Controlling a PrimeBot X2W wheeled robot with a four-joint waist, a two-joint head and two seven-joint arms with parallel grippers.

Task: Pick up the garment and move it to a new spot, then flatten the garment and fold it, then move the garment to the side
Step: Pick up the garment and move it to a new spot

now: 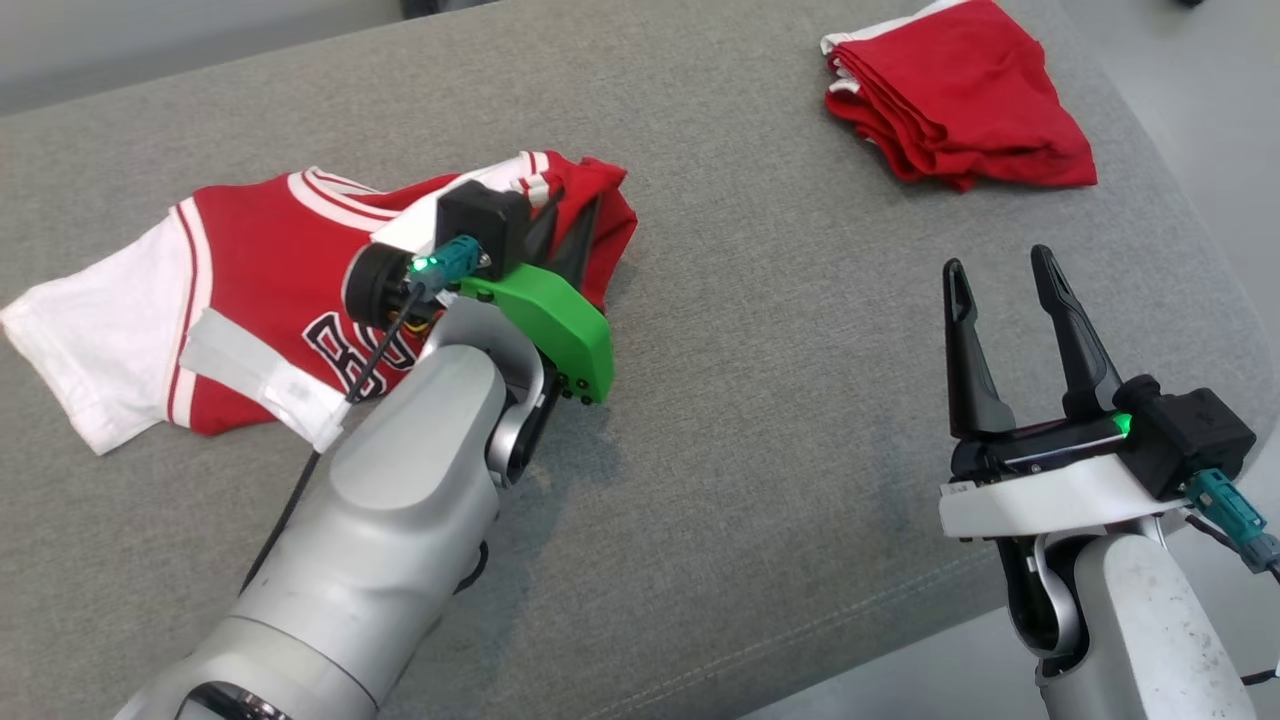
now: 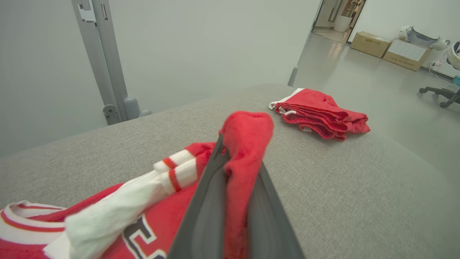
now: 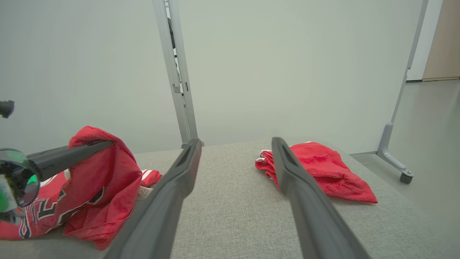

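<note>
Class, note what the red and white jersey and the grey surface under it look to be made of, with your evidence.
The jersey: soft, matt knitted cloth, seemingly; it bunches and drapes in limp folds. The grey surface: coarse woven upholstery fabric, probably; a speckled weave and rounded, padded-looking edges show.

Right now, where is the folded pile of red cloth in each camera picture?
Head view: the folded pile of red cloth sits upper right.
Left wrist view: the pile sits right of centre, above mid-height.
Right wrist view: the pile sits right of centre, below mid-height.
Shared landmark: the red and white jersey, always to its left.
</note>
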